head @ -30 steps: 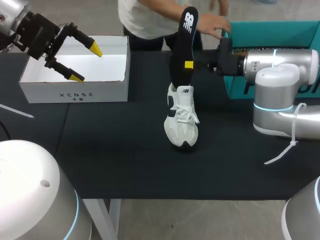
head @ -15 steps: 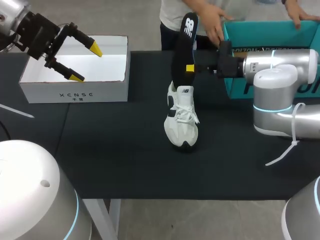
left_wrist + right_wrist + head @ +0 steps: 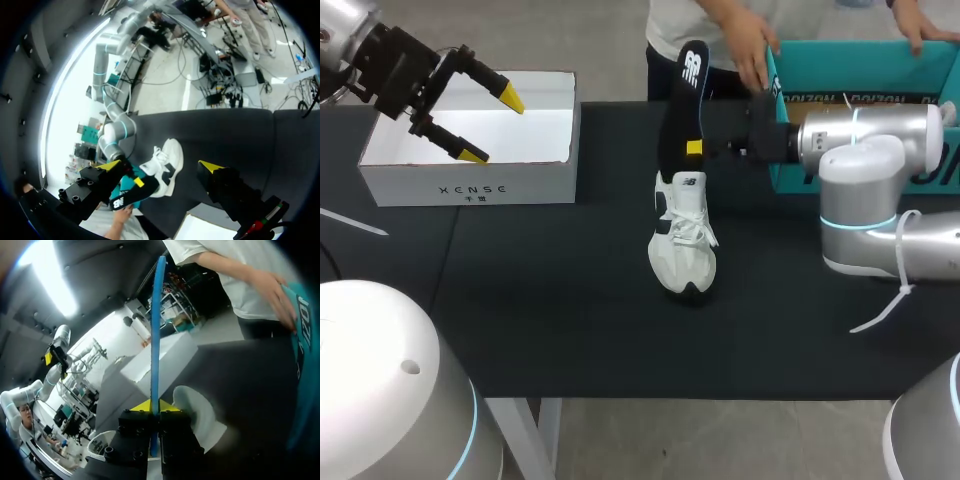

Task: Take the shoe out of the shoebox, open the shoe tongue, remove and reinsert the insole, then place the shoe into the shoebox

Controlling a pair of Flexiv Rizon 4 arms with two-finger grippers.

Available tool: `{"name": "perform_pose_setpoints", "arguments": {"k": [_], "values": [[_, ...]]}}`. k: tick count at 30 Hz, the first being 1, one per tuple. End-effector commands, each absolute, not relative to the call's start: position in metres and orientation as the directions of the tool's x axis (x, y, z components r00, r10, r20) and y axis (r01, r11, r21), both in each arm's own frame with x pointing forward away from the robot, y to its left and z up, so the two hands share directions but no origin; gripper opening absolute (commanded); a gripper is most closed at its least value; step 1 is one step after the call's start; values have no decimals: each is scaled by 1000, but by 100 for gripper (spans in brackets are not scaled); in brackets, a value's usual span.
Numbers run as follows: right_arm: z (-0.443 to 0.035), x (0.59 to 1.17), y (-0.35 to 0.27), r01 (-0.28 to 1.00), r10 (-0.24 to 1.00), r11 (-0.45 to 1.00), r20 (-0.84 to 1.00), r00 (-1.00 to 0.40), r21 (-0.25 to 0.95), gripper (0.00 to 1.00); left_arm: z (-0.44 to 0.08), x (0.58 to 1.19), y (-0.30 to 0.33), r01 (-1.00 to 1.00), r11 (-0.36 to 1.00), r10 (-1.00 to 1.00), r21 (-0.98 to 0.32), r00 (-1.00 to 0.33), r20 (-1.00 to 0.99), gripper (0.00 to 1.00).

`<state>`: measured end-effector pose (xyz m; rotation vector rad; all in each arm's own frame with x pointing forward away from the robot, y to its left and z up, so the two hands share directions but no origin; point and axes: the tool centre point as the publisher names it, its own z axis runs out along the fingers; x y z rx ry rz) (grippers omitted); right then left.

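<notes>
We are in the insole step. Our right tool (image 3: 695, 148) is clamped on the long black foam insole with a blue edge (image 3: 686, 105). Both yellow-tipped fingers pinch its lower part from two sides, so the insole stands nearly upright above the heel of the white lace-up sneaker with black panels (image 3: 682, 240). The insole's lower end sits at or just inside the sneaker's collar; we cannot tell whether it touches the inside. The sneaker stands on its sole in the middle of the black desk (image 3: 570, 320), toe towards us, with nothing holding it.

Our left tool (image 3: 485, 125) hangs with its fingers spread wide and nothing between them. It is above the open white cardboard shoebox (image 3: 470, 187) at the desk's far left, well apart from the sneaker. At the far right a person's hand (image 3: 752, 52) rests at the rim of a teal box (image 3: 840, 58), near our right arm.

We judge the sneaker to be out of the shoebox and the insole already taken out. What is left is to seat the insole again and box the sneaker. The next move calls for leading the insole's lower end into the collar, then tilting it forward so it slides toward the toe instead of buckling. Since the sneaker is unheld, it may tip or skid, so our left tool would do well to come over and steady it.
</notes>
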<state>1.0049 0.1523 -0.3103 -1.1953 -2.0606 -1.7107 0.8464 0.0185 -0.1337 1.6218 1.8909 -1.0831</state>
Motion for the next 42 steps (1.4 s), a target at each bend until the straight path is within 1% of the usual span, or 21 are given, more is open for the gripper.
{"name": "perform_pose_setpoints", "arguments": {"k": [1,9,16,27,28,29,30,31,34,36,42], "values": [[-315,998,151,692,451,3,616,-646,722,0,-133,847,19,959,14,632,-284,-229,-740,100],[-328,990,149,707,462,24,619,-635,707,0,-133,847,19,959,14,632,-284,-229,-740,100],[-339,978,150,727,457,14,642,-615,686,0,-133,847,19,959,14,632,-284,-229,-740,100],[-343,978,150,739,455,1,657,-601,674,0,-133,847,19,959,14,632,-284,-229,-740,100],[-342,979,150,737,455,0,657,-601,675,1,-133,847,19,959,14,632,-284,-229,-740,100],[-342,979,149,737,455,-1,656,-602,676,5,-133,847,19,959,14,632,-284,-229,-740,100],[-341,980,149,736,455,-1,656,-603,677,11,-133,847,19,959,14,632,-284,-229,-740,100],[-341,981,149,735,454,-2,656,-604,678,18,-133,847,19,959,14,632,-284,-229,-740,100],[-340,983,149,734,451,-3,655,-606,680,24,-133,847,19,959,14,632,-284,-229,-740,100],[-340,984,149,733,450,-2,655,-607,680,32,-133,847,19,959,14,632,-284,-229,-740,100],[-337,995,148,724,453,6,644,-616,689,31,-133,847,19,959,14,632,-284,-229,-740,100]]}}
